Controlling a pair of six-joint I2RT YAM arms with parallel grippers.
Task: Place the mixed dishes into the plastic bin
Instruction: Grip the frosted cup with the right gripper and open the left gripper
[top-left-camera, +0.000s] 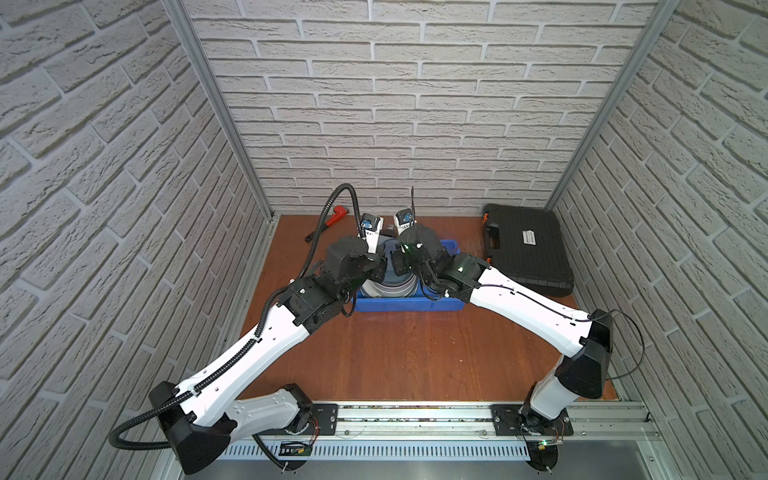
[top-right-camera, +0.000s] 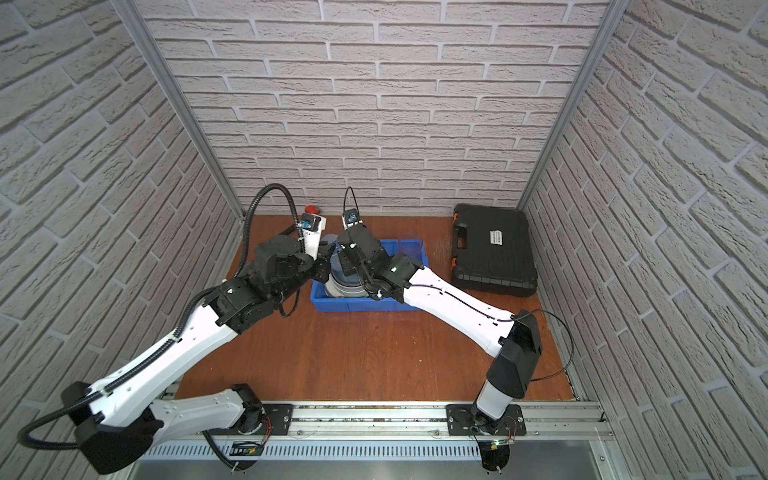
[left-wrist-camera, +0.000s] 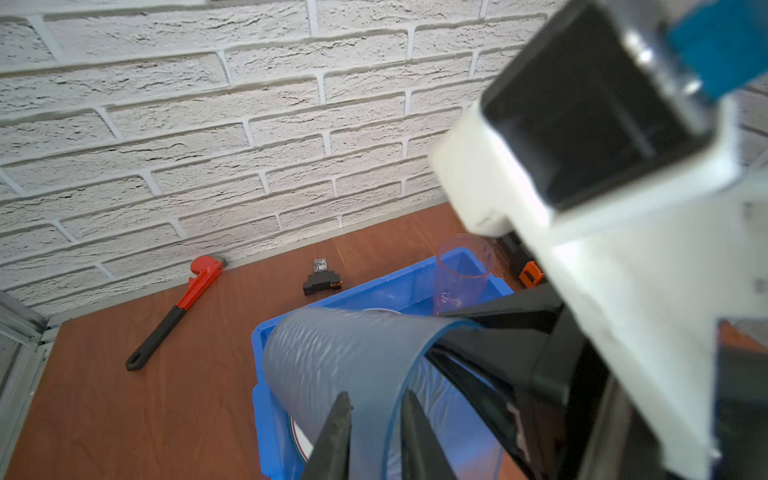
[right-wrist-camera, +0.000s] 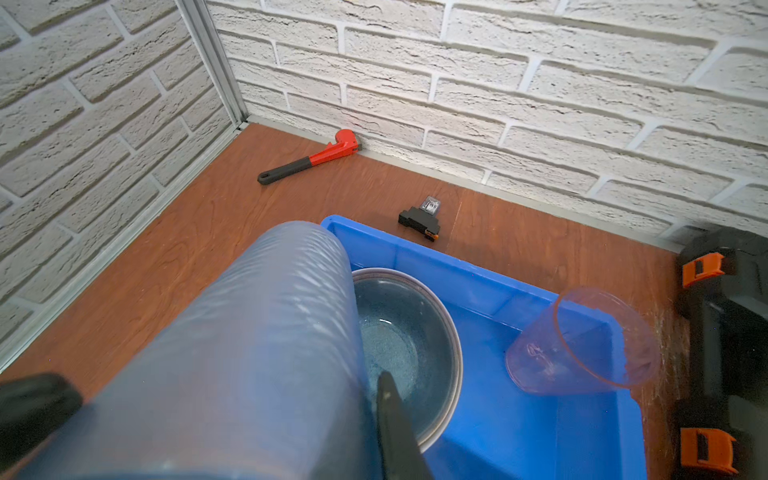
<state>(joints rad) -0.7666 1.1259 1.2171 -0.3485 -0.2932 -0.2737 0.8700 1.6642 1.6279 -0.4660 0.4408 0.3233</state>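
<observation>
Tumbler (left-wrist-camera: 332, 357) wall between left jaws

Both arms are white shells with black joints. The left arm (top-left-camera: 249, 357) carries a black corrugated hose (top-left-camera: 344, 187); the right arm (top-left-camera: 536, 309) carries a thin black cable (top-left-camera: 498, 286) and a green light (top-left-camera: 460, 269).

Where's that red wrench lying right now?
In a top view the red wrench lies far left by the back wall, outside the blue bin.

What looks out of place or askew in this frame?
The pink tumbler leans tilted in the blue bin's corner instead of standing upright. A small black electrical part lies stray on the table behind the bin.
</observation>
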